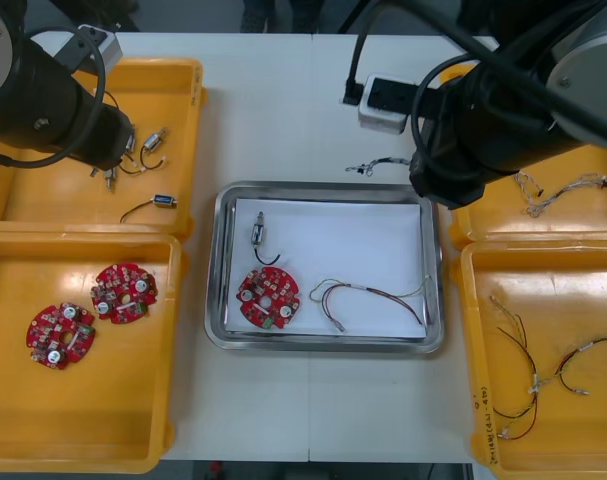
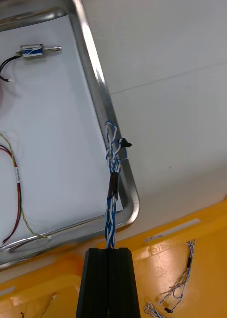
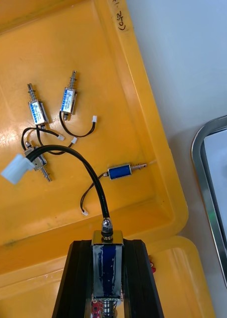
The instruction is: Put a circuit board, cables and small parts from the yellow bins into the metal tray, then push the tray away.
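My right gripper (image 2: 111, 256) is shut on a twisted blue and white cable (image 2: 112, 169), which hangs over the far right corner of the metal tray (image 2: 101, 89). In the front view this cable (image 1: 378, 165) dangles beside the right arm, just past the tray's far rim (image 1: 323, 343). The white-lined tray holds a red circuit board (image 1: 268, 298), a small metal part (image 1: 258, 235) and a red and yellow cable (image 1: 368, 295). My left gripper (image 3: 107, 246) is shut on a small metal part (image 3: 107, 263) with a black lead, above the far left yellow bin (image 1: 183, 80).
Several small metal parts (image 3: 68, 99) lie in the far left bin. Two circuit boards (image 1: 124, 292) sit in the near left bin. The far right bin holds blue and white cables (image 1: 558, 190); the near right bin (image 1: 483, 300) holds red and black cables (image 1: 543, 370). A white box (image 1: 388, 100) is mounted at the right arm's wrist.
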Motion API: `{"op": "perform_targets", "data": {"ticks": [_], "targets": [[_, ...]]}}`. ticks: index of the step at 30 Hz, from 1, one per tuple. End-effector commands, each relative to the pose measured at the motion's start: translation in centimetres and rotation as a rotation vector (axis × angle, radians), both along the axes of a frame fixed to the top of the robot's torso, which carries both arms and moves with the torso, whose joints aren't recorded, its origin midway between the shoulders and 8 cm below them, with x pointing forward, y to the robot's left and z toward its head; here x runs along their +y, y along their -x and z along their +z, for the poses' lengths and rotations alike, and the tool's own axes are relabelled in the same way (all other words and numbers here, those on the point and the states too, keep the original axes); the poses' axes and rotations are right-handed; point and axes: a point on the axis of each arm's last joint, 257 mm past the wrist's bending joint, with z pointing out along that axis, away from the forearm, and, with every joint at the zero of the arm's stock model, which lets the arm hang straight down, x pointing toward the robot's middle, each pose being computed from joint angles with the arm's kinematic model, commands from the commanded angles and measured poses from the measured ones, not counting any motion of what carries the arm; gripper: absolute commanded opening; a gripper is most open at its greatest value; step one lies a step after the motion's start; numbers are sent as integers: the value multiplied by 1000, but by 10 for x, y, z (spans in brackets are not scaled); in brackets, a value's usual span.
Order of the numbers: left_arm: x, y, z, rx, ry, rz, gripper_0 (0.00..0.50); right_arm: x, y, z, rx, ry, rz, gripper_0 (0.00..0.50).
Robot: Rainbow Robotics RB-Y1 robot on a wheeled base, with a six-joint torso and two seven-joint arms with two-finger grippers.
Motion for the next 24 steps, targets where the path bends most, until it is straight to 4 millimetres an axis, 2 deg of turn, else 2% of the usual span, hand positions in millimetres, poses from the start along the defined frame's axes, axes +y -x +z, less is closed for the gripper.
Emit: {"op": "perform_targets", "data": {"ticks": [1, 11, 24], "targets": [[-13, 6, 0, -5, 24, -7, 0, 17, 10, -26, 40, 69, 70, 0], [-15, 6, 0, -4, 30, -8, 2, 2, 9, -85, 141, 228, 58, 0], [-15, 7, 0, -3, 31, -10, 2, 16, -9, -120, 120, 216, 51, 0]]}}
